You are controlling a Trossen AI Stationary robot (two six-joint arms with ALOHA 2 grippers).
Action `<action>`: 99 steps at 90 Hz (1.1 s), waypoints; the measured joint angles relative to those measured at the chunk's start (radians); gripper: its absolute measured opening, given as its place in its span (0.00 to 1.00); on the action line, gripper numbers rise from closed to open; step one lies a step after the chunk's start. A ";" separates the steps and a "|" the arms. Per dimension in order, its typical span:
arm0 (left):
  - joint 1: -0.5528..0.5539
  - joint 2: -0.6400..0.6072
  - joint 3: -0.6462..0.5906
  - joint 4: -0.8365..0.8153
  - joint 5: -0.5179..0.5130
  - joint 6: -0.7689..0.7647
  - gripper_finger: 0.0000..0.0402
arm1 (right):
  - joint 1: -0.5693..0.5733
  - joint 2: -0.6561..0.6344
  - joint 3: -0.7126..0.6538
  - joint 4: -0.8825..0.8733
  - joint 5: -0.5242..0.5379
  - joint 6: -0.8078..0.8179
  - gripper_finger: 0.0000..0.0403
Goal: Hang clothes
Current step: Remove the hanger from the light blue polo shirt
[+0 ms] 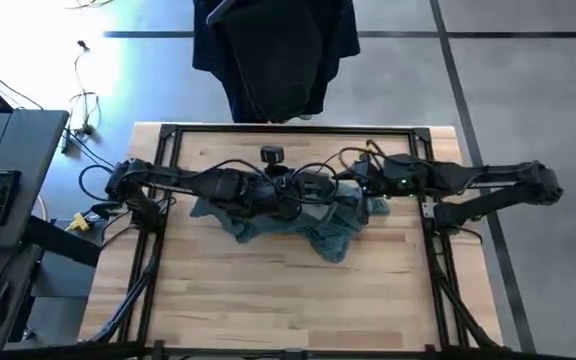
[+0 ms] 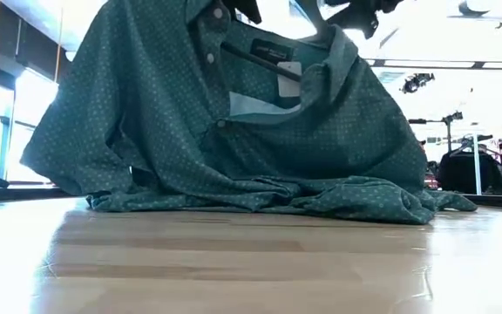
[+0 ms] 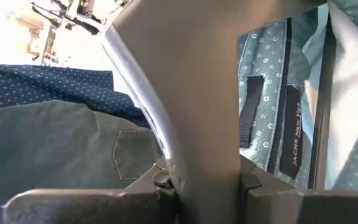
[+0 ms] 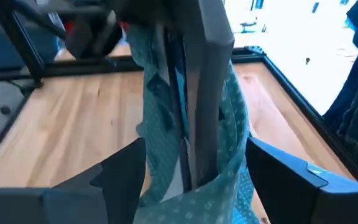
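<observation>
Above the table, arms hide most of the teal shirt.

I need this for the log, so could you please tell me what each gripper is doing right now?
Left gripper: shut on the hanger.
Right gripper: open around the hanger and the teal shirt.

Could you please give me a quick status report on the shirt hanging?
Left gripper and right gripper meet mid-table over the teal shirt, collar lifted, hem on the table. Dark hanger inside the collar. Nothing blocking.
</observation>
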 joint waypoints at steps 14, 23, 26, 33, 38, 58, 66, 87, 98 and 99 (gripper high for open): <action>-0.018 0.000 0.000 -0.002 -0.038 0.009 0.10 | 0.000 0.047 0.000 -0.047 -0.041 0.026 0.53; -0.030 -0.009 -0.001 -0.007 -0.051 0.009 0.10 | 0.000 0.062 0.000 -0.115 -0.042 0.034 0.46; -0.032 -0.017 -0.001 -0.009 -0.055 0.009 0.10 | 0.000 0.063 -0.006 -0.132 -0.042 0.041 0.44; -0.037 -0.037 -0.002 -0.037 -0.071 0.010 0.10 | 0.000 0.063 -0.036 -0.168 -0.039 0.060 0.40; -0.037 -0.045 -0.002 -0.068 -0.071 0.005 0.10 | 0.000 0.057 -0.058 -0.172 -0.031 0.064 0.38; -0.036 -0.053 -0.004 -0.145 -0.044 -0.013 0.09 | -0.006 0.048 -0.107 -0.273 0.067 0.126 0.37; -0.036 -0.053 -0.004 -0.155 -0.034 -0.029 0.09 | -0.012 0.048 -0.108 -0.327 0.095 0.131 0.39; -0.038 -0.067 0.002 -0.239 0.011 -0.101 0.03 | -0.013 0.012 -0.115 -0.342 0.146 0.156 0.38; -0.033 -0.059 0.001 -0.247 0.048 -0.138 0.01 | 0.003 -0.047 -0.112 -0.276 0.141 0.225 0.37; -0.032 -0.059 0.000 -0.247 0.049 -0.140 0.01 | 0.006 -0.052 -0.112 -0.266 0.142 0.232 0.37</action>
